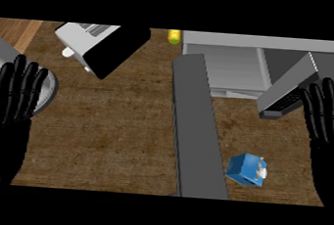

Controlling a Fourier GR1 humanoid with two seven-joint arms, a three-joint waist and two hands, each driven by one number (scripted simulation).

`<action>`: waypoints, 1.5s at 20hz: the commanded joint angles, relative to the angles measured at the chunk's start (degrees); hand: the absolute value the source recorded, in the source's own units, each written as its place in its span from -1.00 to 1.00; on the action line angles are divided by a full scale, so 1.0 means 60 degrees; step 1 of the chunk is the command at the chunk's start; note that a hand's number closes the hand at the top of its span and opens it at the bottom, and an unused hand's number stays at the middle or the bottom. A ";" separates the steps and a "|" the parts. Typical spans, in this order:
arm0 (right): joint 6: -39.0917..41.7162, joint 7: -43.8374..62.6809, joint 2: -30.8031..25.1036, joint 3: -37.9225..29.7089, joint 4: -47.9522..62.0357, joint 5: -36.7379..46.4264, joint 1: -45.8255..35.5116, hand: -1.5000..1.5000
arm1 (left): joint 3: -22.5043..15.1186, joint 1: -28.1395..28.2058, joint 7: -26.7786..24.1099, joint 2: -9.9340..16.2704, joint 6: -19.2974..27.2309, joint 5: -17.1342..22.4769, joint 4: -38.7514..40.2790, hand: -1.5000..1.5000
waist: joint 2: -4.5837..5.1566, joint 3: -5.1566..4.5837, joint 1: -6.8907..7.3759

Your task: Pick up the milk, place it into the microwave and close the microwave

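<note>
Head view: brown counter (109,145), seen from steeply above. Milk carton (247,169), blue w/ white top, lies on the counter at lower right, just right of the microwave door (197,136), which stands wide open as a long dark-grey slab running toward the lower edge. Microwave (235,65) sits at upper right, cavity open & grey inside. A grey slanted panel w/ dark keys (291,96), poss. the control side, leans at its right. Carton is outside the microwave, well apart from both hands.

Left hand (11,98) at the left edge, fingers straight & up, holding nothing. Right hand (329,118) at the right edge, same: open, fingers up, nothing in it.

Upper left: a toaster-like grey & black box (106,44), tilted. Small yellow-green item (175,35) near the top; can't tell what it is. Grey round rim (48,89) shows behind the left hand.
</note>
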 commanded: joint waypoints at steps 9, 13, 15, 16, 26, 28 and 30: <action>-0.2716 0.2182 0.1043 0.4079 -0.1743 0.3929 0.0818 -1.00 | 0.0685 0.0456 0.0460 -0.0772 0.0700 0.0590 0.0639 -1.00 | -0.0331 -0.0095 0.0049; -0.3081 0.3272 0.1050 0.5745 -0.2986 0.5421 0.1605 -1.00 | 0.0945 0.1706 0.0602 -0.0470 0.0235 0.1124 -0.0632 -1.00 | -0.0369 -0.0096 0.0054; -0.3744 0.2918 0.1051 0.6021 -0.2180 0.5740 0.1438 -1.00 | 0.1047 0.1976 0.0331 -0.0536 0.0027 0.1393 -0.0643 -1.00 | -0.0329 -0.0087 0.0061; -0.4030 0.3877 0.1052 0.5887 -0.2234 0.6097 0.0647 -1.00 | 0.0909 0.2079 0.0437 -0.0597 0.0076 0.1254 -0.0789 -1.00 | -0.0325 -0.0090 0.0079; -0.5224 0.2529 0.0734 0.6054 -0.1333 0.6099 0.2413 -1.00 | 0.1851 0.3532 0.0326 -0.0295 -0.1005 0.2583 -0.1953 -1.00 | -0.0315 -0.0080 0.0070; -0.5184 0.2346 0.0246 0.6200 -0.1670 0.5881 0.2887 -1.00 | 0.1691 0.3847 0.0274 -0.0557 -0.1058 0.2431 -0.2089 -1.00 | -0.0320 -0.0079 0.0053; -0.5502 0.2343 0.0533 0.6701 -0.1294 0.6309 0.3060 -1.00 | 0.2187 0.4669 -0.0345 -0.0536 -0.1547 0.2810 -0.2041 -1.00 | -0.0332 -0.0084 0.0091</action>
